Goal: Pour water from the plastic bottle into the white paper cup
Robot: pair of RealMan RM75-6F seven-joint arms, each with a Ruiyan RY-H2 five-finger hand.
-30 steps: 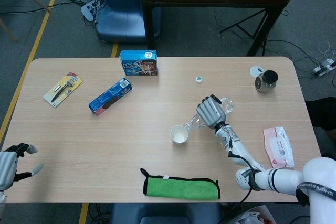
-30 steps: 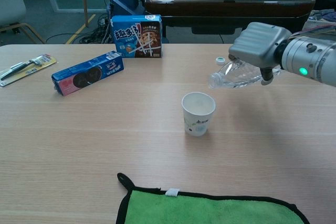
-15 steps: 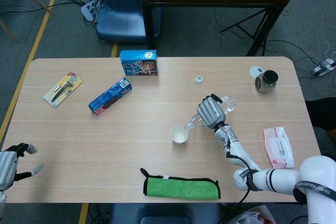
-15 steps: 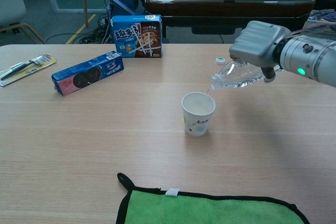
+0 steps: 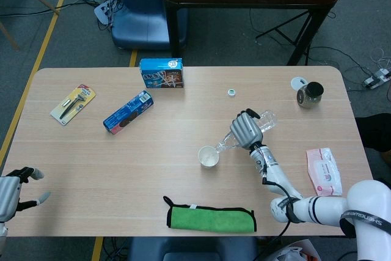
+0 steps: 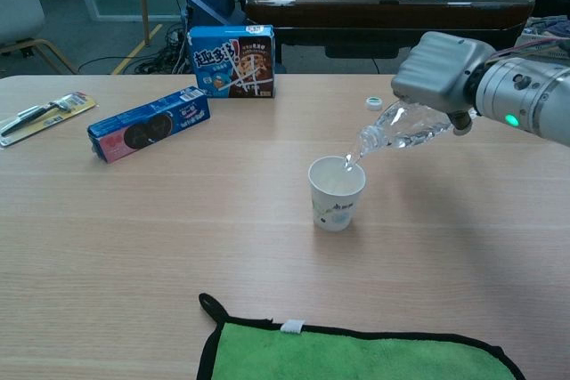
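Observation:
My right hand (image 6: 439, 71) (image 5: 245, 130) grips a clear plastic bottle (image 6: 398, 127) (image 5: 264, 121), tilted with its open mouth down and to the left, just above the rim of the white paper cup (image 6: 337, 192) (image 5: 209, 156). A thin stream of water falls from the mouth into the cup. The cup stands upright near the middle of the table. The bottle's small cap (image 6: 374, 102) (image 5: 231, 92) lies on the table behind it. My left hand (image 5: 13, 191) is at the table's near left corner, fingers apart and holding nothing.
A green cloth (image 6: 356, 351) lies at the front edge below the cup. A blue biscuit pack (image 6: 149, 122), a blue snack box (image 6: 231, 61) and a carded tool (image 6: 43, 110) sit to the left. A jar (image 5: 310, 95) and a pink wipes pack (image 5: 324, 170) are on the right.
The bottle has tipped further, its mouth dropping toward the cup's rim, and water now runs into the cup. The left hand has not moved.

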